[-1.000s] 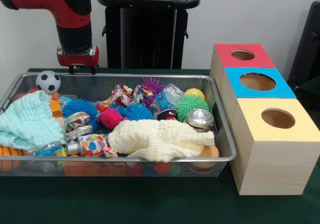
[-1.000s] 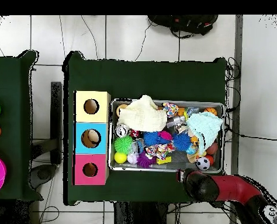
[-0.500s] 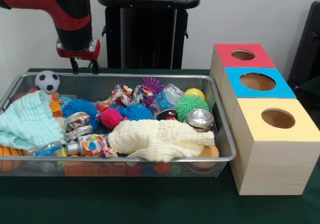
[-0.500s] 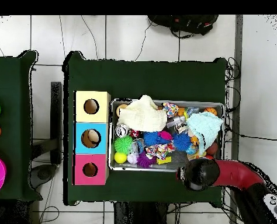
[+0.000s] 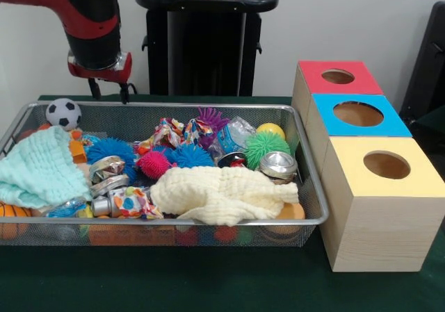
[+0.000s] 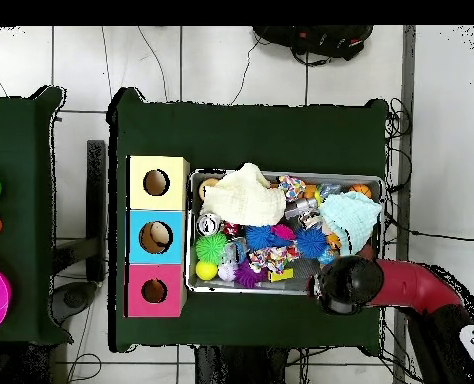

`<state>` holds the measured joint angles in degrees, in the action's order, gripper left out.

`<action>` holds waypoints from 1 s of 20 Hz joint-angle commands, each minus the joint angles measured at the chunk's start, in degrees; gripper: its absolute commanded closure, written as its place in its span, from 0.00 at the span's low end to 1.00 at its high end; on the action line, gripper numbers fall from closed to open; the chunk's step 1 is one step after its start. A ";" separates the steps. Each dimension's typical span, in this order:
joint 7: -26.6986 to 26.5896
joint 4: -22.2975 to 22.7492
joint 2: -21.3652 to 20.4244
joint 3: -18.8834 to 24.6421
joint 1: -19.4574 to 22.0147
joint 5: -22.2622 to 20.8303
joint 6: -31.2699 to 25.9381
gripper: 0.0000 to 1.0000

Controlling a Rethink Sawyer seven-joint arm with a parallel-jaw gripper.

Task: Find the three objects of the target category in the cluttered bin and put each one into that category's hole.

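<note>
The wire bin [image 5: 208,105] holds a jumble of toys. A small soccer ball [image 5: 63,112] lies in its far left corner. My gripper [image 5: 107,92] hangs open just above the far rim, right of that ball, with nothing between its fingers. Blue [image 5: 111,149], pink [image 5: 154,164], green [image 5: 266,145] and purple [image 5: 212,117] spiky balls lie mid-bin, with a yellow ball [image 5: 271,129] and a metal tin [image 5: 278,165]. The red [image 5: 338,77], blue [image 5: 358,114] and yellow [image 5: 386,165] hole boxes stand to the right. From overhead, the arm's wrist [image 6: 346,283] covers the bin's lower right corner and hides the gripper.
A mint cloth [image 5: 38,169] drapes over the bin's left end and a cream cloth [image 5: 222,194] over its front middle, each hiding things beneath. An orange ball [image 5: 10,218] sits at the front left corner. The blue box's hole [image 6: 155,237] shows something inside.
The gripper has risen a little in the front view. In the overhead view the wrist has moved from beside the bin to over its corner, covering the soccer ball.
</note>
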<state>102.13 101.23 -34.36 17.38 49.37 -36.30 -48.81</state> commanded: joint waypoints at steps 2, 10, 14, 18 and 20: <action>-9.43 -7.43 0.31 5.05 -0.37 2.99 -7.60 0.00; -10.71 -11.85 2.75 5.36 -0.70 3.65 -10.58 0.00; -9.88 -13.59 4.02 5.49 -1.41 3.58 -10.94 0.00; -8.06 -11.16 4.89 4.99 -1.13 0.90 -3.23 0.00; -7.21 -8.59 4.52 4.93 -0.12 -0.18 1.63 0.00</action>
<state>102.13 92.26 -32.61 18.03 49.01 -34.45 -53.24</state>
